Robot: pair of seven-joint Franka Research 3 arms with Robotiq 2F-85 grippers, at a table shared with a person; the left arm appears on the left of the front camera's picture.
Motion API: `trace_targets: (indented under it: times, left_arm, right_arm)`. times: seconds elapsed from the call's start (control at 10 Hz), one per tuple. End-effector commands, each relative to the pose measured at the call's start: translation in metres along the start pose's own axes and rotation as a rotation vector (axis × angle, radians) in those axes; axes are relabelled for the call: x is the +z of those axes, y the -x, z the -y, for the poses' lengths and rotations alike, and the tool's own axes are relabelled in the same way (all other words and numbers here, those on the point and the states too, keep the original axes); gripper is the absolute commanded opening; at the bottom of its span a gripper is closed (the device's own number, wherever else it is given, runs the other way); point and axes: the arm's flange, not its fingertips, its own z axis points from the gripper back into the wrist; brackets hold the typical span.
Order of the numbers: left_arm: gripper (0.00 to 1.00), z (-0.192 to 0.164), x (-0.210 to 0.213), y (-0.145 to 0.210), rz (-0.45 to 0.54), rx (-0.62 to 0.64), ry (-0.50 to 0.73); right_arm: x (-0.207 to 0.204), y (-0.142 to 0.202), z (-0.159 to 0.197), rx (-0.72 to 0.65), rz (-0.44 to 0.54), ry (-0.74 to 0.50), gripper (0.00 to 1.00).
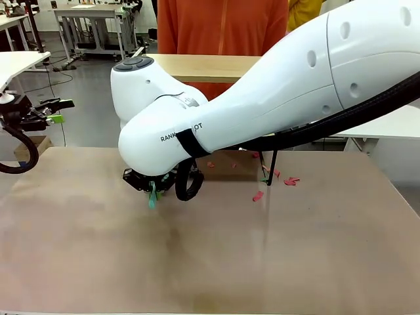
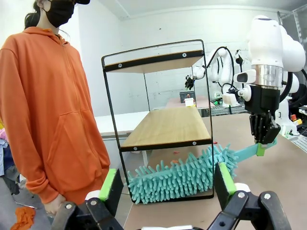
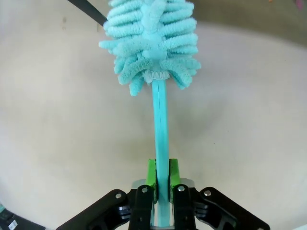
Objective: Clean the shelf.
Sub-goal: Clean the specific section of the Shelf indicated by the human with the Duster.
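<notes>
- The right tool grips the thin handle of a teal fluffy microfibre duster.
- The two-tier wooden shelf with black metal frame stands straight ahead, along the duster's long axis.
- The left tool is open, farther away.
- Small pink scraps lie near the shelf leg.

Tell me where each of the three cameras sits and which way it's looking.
Front: fixed at the robot's side, looking across the table at the person; right arm crosses it.
Left wrist: on the left wrist, facing the shelf past open left jaws; right arm holds the duster.
Right wrist: on that wrist, looking down along shut right jaws gripping the duster's handle.
Shared: both wrist views show the teal duster.
</notes>
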Motion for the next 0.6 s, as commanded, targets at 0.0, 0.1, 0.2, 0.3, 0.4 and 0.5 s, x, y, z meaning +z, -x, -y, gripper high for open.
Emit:
trace_targets:
  times: [0.0, 0.1, 0.2, 0.3, 0.4, 0.5]
  left_arm:
    - [1.0, 0.002, -0.001, -0.003, -0.002, -0.014, 0.001]
    - [1.0, 0.002, -0.001, -0.003, -0.002, -0.014, 0.001]
    - [1.0, 0.002, -0.001, -0.003, -0.002, -0.014, 0.001]
    - [1.0, 0.002, -0.001, -0.003, -0.002, -0.014, 0.001]
    - [1.0, 0.002, -0.001, -0.003, -0.002, -0.014, 0.001]
    - [1.0, 0.002, -0.001, -0.003, -0.002, -0.014, 0.001]
  right_arm:
    - [0.001, 0.002, 0.002, 0.007, 0.019, -0.011, 0.13]
    - [0.001, 0.002, 0.002, 0.007, 0.019, -0.011, 0.13]
    - [0.001, 0.002, 0.002, 0.007, 0.019, -0.011, 0.13]
    - [0.001, 0.002, 0.002, 0.007, 0.019, -0.011, 0.13]
    - [0.0, 0.001, -0.002, 0.003, 0.006, -0.005, 0.13]
    - [-0.006, -0.004, 0.009, -0.017, -0.016, -0.014, 0.13]
